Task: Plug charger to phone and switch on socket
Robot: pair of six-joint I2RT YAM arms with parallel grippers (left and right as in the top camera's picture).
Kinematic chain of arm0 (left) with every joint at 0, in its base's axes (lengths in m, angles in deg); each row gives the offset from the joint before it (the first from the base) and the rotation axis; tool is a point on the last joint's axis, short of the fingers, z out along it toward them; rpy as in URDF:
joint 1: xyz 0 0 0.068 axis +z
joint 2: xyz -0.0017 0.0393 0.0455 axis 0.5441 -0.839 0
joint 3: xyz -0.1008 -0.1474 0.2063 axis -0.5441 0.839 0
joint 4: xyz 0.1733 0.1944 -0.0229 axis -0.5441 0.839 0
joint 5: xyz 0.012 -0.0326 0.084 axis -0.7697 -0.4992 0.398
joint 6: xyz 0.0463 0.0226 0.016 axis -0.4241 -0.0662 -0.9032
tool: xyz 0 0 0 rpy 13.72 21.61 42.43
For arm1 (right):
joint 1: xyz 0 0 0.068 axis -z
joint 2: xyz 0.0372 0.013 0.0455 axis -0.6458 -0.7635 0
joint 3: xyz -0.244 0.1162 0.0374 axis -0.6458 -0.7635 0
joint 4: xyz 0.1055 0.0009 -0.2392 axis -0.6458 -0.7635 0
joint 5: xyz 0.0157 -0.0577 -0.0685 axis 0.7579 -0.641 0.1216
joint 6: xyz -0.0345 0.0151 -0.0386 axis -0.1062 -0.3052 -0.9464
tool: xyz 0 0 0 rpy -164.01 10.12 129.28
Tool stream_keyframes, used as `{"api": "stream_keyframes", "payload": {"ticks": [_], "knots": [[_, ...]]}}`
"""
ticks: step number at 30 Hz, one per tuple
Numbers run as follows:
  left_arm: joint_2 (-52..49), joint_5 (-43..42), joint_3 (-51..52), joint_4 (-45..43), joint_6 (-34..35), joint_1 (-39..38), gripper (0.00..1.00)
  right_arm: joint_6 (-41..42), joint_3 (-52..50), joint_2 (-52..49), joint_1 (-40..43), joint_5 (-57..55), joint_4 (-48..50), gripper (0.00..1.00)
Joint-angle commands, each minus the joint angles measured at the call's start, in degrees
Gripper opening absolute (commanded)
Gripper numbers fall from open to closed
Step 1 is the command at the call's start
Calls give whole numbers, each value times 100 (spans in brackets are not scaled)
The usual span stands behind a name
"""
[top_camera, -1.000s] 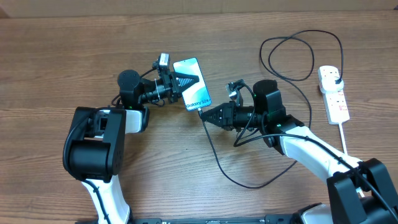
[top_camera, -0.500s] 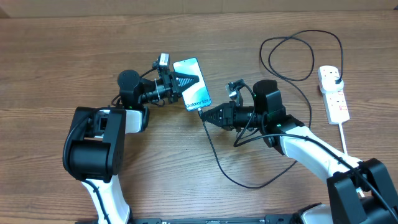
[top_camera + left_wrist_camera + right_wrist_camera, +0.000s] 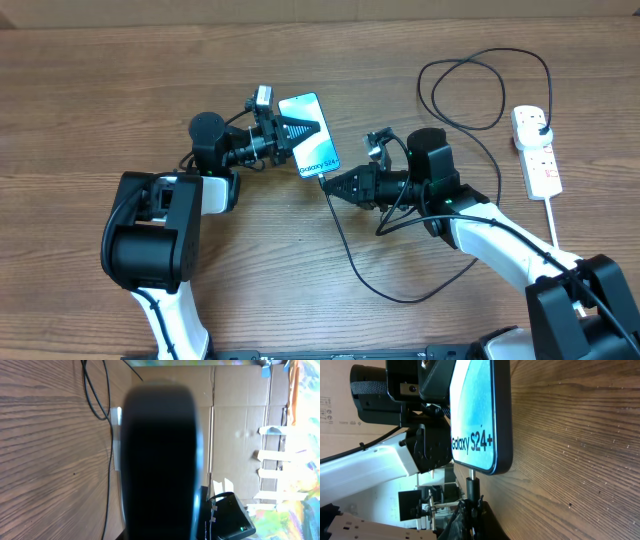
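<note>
The phone (image 3: 309,146) with its "Galaxy S24+" screen is held flat above the table by my left gripper (image 3: 296,130), which is shut on its upper part. In the left wrist view the phone's dark side edge fills the middle. My right gripper (image 3: 330,186) is shut on the charger connector (image 3: 472,489), whose metal tip touches the phone's bottom edge (image 3: 485,467). The black charger cable (image 3: 350,262) loops across the table to a plug in the white socket (image 3: 535,150) at the right.
The socket's thick white cord (image 3: 552,222) runs toward the table's front right. A loop of the charger cable (image 3: 480,90) lies at the back right. Cardboard boxes (image 3: 240,410) stand beyond the table.
</note>
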Motion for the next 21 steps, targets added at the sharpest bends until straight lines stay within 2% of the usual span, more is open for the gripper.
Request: {"api": "stream_keyframes", "payload": {"ticks": [1, 21], "knots": [[26, -273, 7, -61, -136, -33, 4, 48, 24, 72, 96, -260, 79, 4], [26, -221, 7, -61, -131, 42, 4, 48, 24, 72, 96, -240, 79, 4]]}}
